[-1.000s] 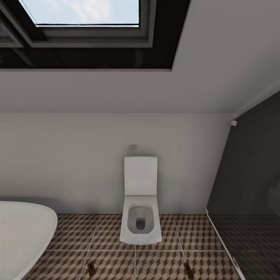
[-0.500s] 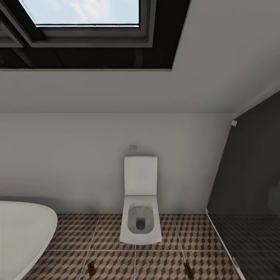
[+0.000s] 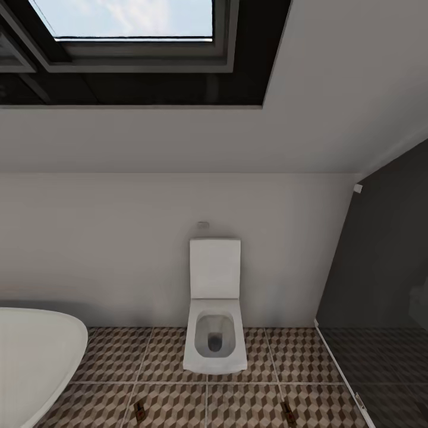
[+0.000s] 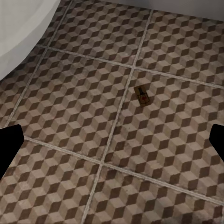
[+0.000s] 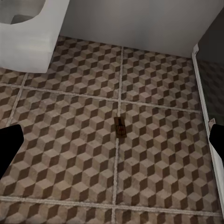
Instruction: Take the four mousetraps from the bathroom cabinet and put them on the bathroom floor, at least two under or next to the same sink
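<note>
We see two tiny flat dark-brown mousetraps lying on the cube-patterned brown, beige and grey tiled bathroom floor (image 3: 113,356), with a white rectangular wall-mounted toilet (image 3: 214,333) as our landmark: one mousetrap (image 3: 139,410) sits in front of the toilet toward the rounded white bathtub (image 3: 35,356), the other mousetrap (image 3: 288,411) in front of it toward the dark glass shower screen (image 3: 380,279). Both grippers hover above the tiles, their black fingertips spread wide at the wrist-view edges, holding nothing. We judge two traps placed; next likely means returning to the cabinet for the remaining two.
</note>
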Controlling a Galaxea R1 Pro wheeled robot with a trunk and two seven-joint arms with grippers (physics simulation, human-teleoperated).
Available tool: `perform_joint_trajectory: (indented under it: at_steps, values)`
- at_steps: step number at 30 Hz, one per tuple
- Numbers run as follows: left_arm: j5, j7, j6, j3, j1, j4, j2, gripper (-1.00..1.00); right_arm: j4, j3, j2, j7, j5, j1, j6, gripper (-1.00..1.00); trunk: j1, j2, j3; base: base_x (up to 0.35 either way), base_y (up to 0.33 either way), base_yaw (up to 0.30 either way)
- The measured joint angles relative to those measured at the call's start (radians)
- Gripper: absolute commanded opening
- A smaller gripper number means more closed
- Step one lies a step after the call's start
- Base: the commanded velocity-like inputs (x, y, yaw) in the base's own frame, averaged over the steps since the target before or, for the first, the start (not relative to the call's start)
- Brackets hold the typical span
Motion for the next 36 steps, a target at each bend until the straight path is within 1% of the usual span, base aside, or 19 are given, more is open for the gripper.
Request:
perform_joint_trajectory:
  at_steps: [36]
  values:
    - [0.0, 0.0, 0.0, 0.0, 0.0, 0.0, 0.0, 1.0, 0.0, 0.0, 0.0, 0.0, 0.0, 0.0, 0.0, 1.0, 0.0, 0.0, 0.0, 0.0, 0.0, 0.0]
